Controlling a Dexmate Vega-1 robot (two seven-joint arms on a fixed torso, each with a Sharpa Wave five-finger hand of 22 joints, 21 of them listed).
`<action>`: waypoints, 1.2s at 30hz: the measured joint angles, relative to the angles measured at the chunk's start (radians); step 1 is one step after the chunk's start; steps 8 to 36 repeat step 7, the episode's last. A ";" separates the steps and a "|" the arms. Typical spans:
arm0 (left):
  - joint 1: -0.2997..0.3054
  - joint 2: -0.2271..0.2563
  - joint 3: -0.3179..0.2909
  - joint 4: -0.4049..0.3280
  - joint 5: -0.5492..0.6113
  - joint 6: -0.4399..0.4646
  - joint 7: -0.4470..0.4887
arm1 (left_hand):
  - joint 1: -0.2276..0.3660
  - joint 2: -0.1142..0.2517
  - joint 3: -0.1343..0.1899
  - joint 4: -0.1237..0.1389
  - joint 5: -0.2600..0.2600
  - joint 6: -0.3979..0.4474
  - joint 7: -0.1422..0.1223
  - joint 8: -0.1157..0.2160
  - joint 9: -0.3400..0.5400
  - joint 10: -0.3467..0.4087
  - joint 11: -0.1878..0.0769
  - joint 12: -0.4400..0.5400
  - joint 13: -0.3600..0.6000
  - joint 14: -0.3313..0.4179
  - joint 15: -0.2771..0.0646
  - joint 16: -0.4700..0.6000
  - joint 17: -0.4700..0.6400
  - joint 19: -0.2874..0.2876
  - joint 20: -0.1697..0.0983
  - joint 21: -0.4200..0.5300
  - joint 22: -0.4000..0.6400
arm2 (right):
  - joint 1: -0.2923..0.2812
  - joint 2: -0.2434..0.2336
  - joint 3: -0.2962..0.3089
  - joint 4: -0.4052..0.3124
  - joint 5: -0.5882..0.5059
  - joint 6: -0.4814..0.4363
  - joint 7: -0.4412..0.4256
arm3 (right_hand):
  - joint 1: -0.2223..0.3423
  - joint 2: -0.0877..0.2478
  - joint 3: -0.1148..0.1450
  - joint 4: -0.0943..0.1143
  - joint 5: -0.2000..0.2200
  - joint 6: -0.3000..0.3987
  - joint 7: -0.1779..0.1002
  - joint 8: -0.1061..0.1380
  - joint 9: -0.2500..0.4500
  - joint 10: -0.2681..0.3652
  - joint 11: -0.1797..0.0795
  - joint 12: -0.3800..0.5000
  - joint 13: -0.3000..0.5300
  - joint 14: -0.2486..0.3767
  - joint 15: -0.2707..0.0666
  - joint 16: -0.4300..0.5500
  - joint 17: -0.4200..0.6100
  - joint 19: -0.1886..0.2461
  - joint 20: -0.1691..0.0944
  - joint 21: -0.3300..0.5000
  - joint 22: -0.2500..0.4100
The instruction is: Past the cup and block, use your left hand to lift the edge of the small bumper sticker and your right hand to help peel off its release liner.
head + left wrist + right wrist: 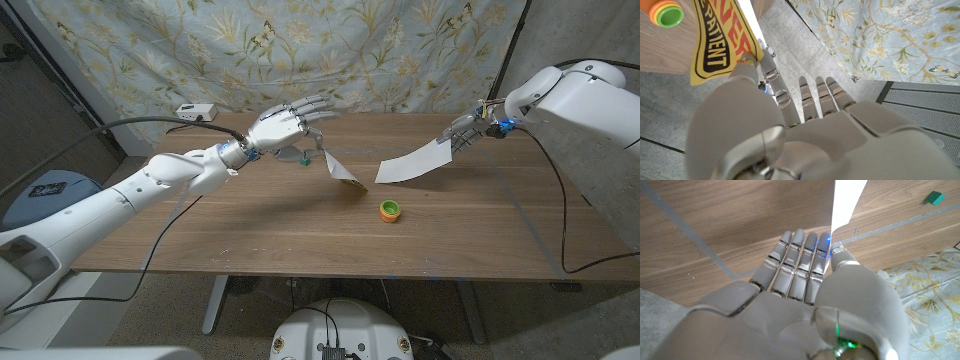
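orange-and-green cup [390,210] on table [250,235], contents not discernible. left hand [285,125] pinches yellow bumper sticker [342,170] aloft, long axis slanting down toward cup; left wrist view shows its yellow lettering on a black band. right hand [465,132] pinches white release liner [415,162], sloping down toward sticker. green block [934,198] on table.

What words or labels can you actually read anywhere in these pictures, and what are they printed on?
"PATIENT": yellow letters on a black band of the yellow bumper sticker pinched by the left hand, seen in the left wrist view.
Red letters above it on the same sticker, roughly "VER": cut off, not readable in full.
Release liner held by the right hand: blank white, no text.
Orange and green cup: no readable marking.
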 measured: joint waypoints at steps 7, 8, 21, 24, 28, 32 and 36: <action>0.040 0.020 -0.035 -0.040 -0.046 0.018 -0.084 | -0.091 -0.002 -0.013 0.012 0.000 -0.259 0.035 -0.179 -0.063 -0.085 0.035 0.000 0.001 -0.060 0.035 0.000 -0.003 -0.024 0.022 0.000 0.000 | 0.006 0.011 -0.005 0.012 -0.001 0.021 0.022 | -0.010 -0.008 -0.007 0.001 0.000 -0.033 0.010 -0.023 -0.007 -0.027 0.017 -0.015 -0.004 -0.020 0.001 -0.011 -0.005 -0.012 0.012 0.000 0.000; 0.040 0.020 -0.035 -0.040 -0.046 0.018 -0.084 | -0.091 -0.002 -0.013 0.012 0.000 -0.259 0.035 -0.179 -0.063 -0.085 0.035 0.000 0.001 -0.060 0.035 0.000 -0.003 -0.024 0.022 0.000 0.000 | 0.006 0.011 -0.005 0.012 -0.001 0.021 0.022 | -0.010 -0.008 -0.007 0.001 0.000 -0.033 0.010 -0.023 -0.007 -0.027 0.017 -0.015 -0.004 -0.020 0.001 -0.011 -0.005 -0.012 0.012 0.000 0.000; 0.040 0.020 -0.035 -0.040 -0.046 0.018 -0.084 | -0.091 -0.002 -0.013 0.012 0.000 -0.259 0.035 -0.179 -0.063 -0.085 0.035 0.000 0.001 -0.060 0.035 0.000 -0.003 -0.024 0.022 0.000 0.000 | 0.006 0.011 -0.005 0.012 -0.001 0.021 0.022 | -0.010 -0.008 -0.007 0.001 0.000 -0.033 0.010 -0.023 -0.007 -0.027 0.017 -0.015 -0.004 -0.020 0.001 -0.011 -0.005 -0.012 0.012 0.000 0.000; 0.040 0.020 -0.035 -0.040 -0.046 0.018 -0.084 | -0.091 -0.002 -0.013 0.012 0.000 -0.259 0.035 -0.179 -0.063 -0.085 0.035 0.000 0.001 -0.060 0.035 0.000 -0.003 -0.024 0.022 0.000 0.000 | 0.006 0.011 -0.005 0.012 -0.001 0.021 0.022 | -0.010 -0.008 -0.007 0.001 0.000 -0.033 0.010 -0.023 -0.007 -0.027 0.017 -0.015 -0.004 -0.020 0.001 -0.011 -0.005 -0.012 0.012 0.000 0.000; 0.040 0.020 -0.035 -0.040 -0.046 0.018 -0.084 | -0.091 -0.002 -0.013 0.012 0.000 -0.259 0.035 -0.179 -0.063 -0.085 0.035 0.000 0.001 -0.060 0.035 0.000 -0.003 -0.024 0.022 0.000 0.000 | 0.006 0.011 -0.005 0.012 -0.001 0.021 0.022 | -0.010 -0.008 -0.007 0.001 0.000 -0.033 0.010 -0.023 -0.007 -0.027 0.017 -0.015 -0.004 -0.020 0.001 -0.011 -0.005 -0.012 0.012 0.000 0.000; 0.040 0.020 -0.035 -0.040 -0.046 0.018 -0.084 | -0.091 -0.002 -0.013 0.012 0.000 -0.259 0.035 -0.179 -0.063 -0.085 0.035 0.000 0.001 -0.060 0.035 0.000 -0.003 -0.024 0.022 0.000 0.000 | 0.006 0.011 -0.005 0.012 -0.001 0.021 0.022 | -0.010 -0.008 -0.007 0.001 0.000 -0.033 0.010 -0.023 -0.007 -0.027 0.017 -0.015 -0.004 -0.020 0.001 -0.011 -0.005 -0.012 0.012 0.000 0.000; 0.040 0.020 -0.035 -0.040 -0.046 0.018 -0.084 | -0.091 -0.002 -0.013 0.012 0.000 -0.259 0.035 -0.179 -0.063 -0.085 0.035 0.000 0.001 -0.060 0.035 0.000 -0.003 -0.024 0.022 0.000 0.000 | 0.006 0.011 -0.005 0.012 -0.001 0.021 0.022 | -0.010 -0.008 -0.007 0.001 0.000 -0.033 0.010 -0.023 -0.007 -0.027 0.017 -0.015 -0.004 -0.020 0.001 -0.011 -0.005 -0.012 0.012 0.000 0.000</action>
